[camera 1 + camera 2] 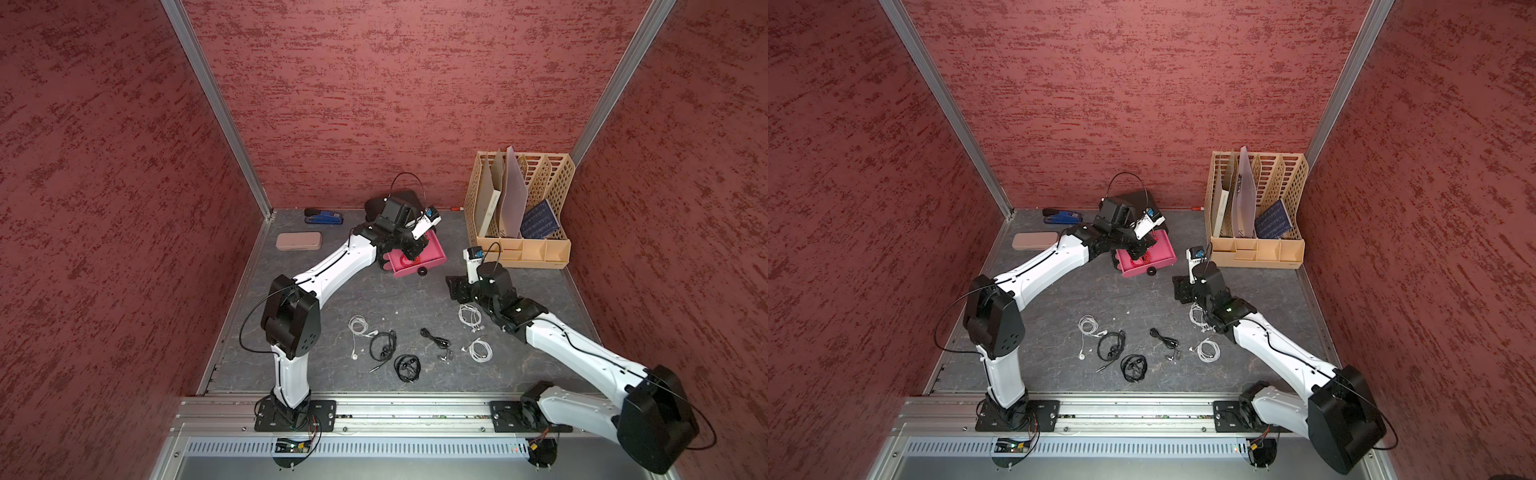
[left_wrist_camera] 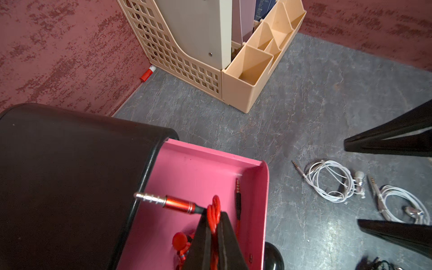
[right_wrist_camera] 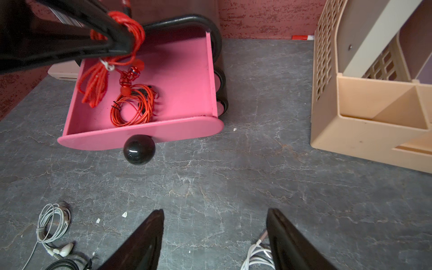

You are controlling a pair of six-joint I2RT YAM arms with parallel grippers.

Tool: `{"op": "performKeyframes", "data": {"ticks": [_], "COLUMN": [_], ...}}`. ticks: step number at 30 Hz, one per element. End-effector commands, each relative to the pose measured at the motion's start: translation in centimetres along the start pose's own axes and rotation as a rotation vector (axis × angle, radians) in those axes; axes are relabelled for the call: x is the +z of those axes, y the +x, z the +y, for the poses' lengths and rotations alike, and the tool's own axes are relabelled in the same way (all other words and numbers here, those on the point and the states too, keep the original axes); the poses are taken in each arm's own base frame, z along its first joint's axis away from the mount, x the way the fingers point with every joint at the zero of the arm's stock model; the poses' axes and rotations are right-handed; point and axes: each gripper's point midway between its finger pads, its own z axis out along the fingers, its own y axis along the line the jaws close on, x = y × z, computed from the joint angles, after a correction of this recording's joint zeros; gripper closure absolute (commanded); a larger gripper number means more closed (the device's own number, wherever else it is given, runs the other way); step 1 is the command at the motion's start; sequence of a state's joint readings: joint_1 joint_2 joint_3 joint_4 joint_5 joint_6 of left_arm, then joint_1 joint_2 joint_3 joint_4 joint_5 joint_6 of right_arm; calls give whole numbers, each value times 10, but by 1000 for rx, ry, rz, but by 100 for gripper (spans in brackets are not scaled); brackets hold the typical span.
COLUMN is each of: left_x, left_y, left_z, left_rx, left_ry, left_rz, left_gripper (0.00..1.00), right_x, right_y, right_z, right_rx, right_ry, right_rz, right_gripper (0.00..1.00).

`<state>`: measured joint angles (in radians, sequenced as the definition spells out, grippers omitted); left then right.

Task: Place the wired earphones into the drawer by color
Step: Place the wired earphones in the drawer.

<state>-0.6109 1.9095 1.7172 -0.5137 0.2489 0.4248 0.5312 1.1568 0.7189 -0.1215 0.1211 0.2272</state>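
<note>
From where I stand, the left gripper [image 2: 214, 216] has its jaws pinched almost together on a red earphone bundle [image 3: 93, 86]. The bundle dangles from the fingertips over the pulled-out pink top drawer [image 3: 187, 131]. Its metal plug sticks out sideways toward the black cabinet [image 2: 70, 175]. I cannot tell whether the hanging loops touch the drawer floor. The cabinet stands at 12 o'clock on the table [image 1: 353, 299], against the far wall.

A second red coil [image 3: 132, 107] lies flat inside the same drawer, at about 5 o'clock of the hanging one and close behind the front panel. The round black knob [image 3: 139, 149] juts out below that panel.

The right gripper [image 3: 215, 210] hangs at 4 o'clock of the drawer, its jaws spread wide empty, with part of a white coil on the table showing between them.

Six more earphones lie loose toward 6 o'clock: white coils [image 1: 357, 325] [image 1: 469, 313] [image 1: 481, 350] and black coils [image 1: 383, 345] [image 1: 407, 368] [image 1: 435, 340]. One of the white coils lies just beside the right wrist.

The beige file rack [image 1: 552, 178] fills the 2 o'clock corner, while a pink case [image 1: 298, 241] and a blue stapler [image 1: 324, 217] sit around 10 to 11 o'clock
</note>
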Motion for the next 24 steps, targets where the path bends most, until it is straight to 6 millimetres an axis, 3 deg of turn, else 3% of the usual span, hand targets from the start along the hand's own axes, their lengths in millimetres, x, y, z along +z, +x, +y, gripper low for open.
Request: {"op": "performKeyframes", "data": {"ticks": [1,3,8,12,17,24], "left_x": [6,11,12,4,-23,-72], "left_y": [0,2,-1,-11,-25,-17], "left_z": [2,5,6,8,12,15], "left_rx": [58,70,66,32,-63,-282], "left_ry": [-57,-95,-139,-163,-218,-234], "left_rz": [43,73,88,56,-29,-155], "left_gripper": [100,91,45,35,21,5], "right_x": [-4,-4,-5,-4,-4,2], "right_y": [-7,-7,-8,-8,-8,-4], "right_z": [-3,-3,-3,-1,3,15], "right_rx": [-6,-6,-3,-4,-2,10], "right_ry": [15,16,14,5,-16,-80], "right_rz": [-41,-41,-45,-43,-41,-7], "right_gripper": [26,26,26,26,26,26]}}
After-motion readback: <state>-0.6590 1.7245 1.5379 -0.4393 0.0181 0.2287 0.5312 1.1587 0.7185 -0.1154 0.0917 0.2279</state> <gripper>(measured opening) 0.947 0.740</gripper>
